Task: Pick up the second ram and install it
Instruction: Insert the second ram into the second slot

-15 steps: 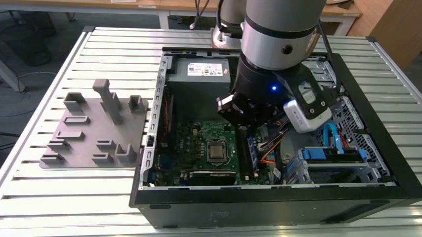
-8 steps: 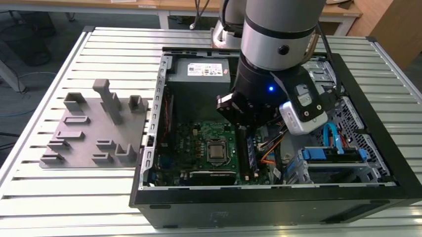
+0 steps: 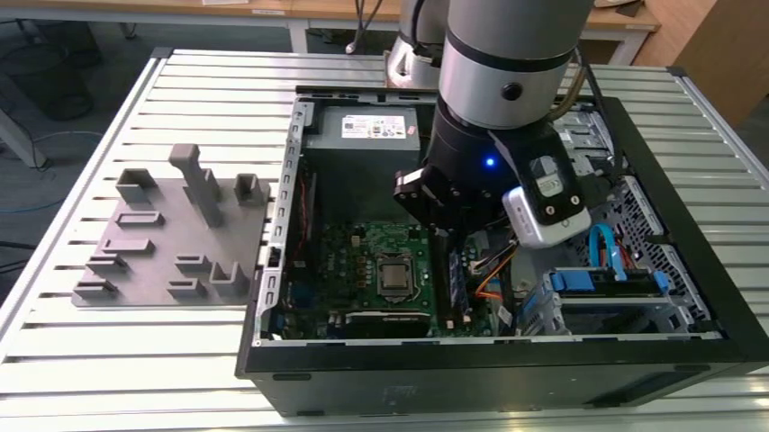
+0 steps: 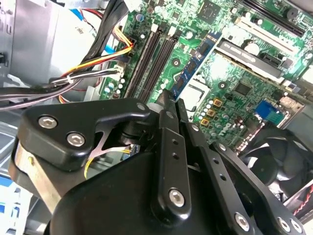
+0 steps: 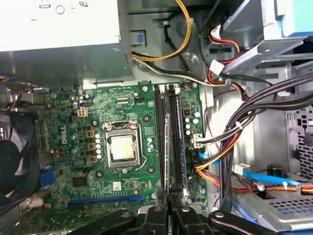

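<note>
- Fingers of the gripper (image 4: 171,105) are pinched narrow on the second ram (image 4: 194,66), gripping one end of the thin blue stick; in the second wrist view the rest of it runs out ahead over the motherboard (image 4: 230,93).
- Judged from the first wrist view, the ram (image 5: 167,147) is held edge-on, in line with the long black memory slots (image 5: 178,137) beside the processor socket (image 5: 121,147), probably so that it can go straight down into one.
- Its lower edge does not yet sit in a slot; the fingers hide the near end.
- In the exterior view the arm (image 3: 505,81) reaches into the open computer case (image 3: 481,378) and covers part of the slots.
- Farther off, the grey fixture block (image 3: 175,234) lies on the slatted worktop (image 3: 132,360), right beside the case.
</note>
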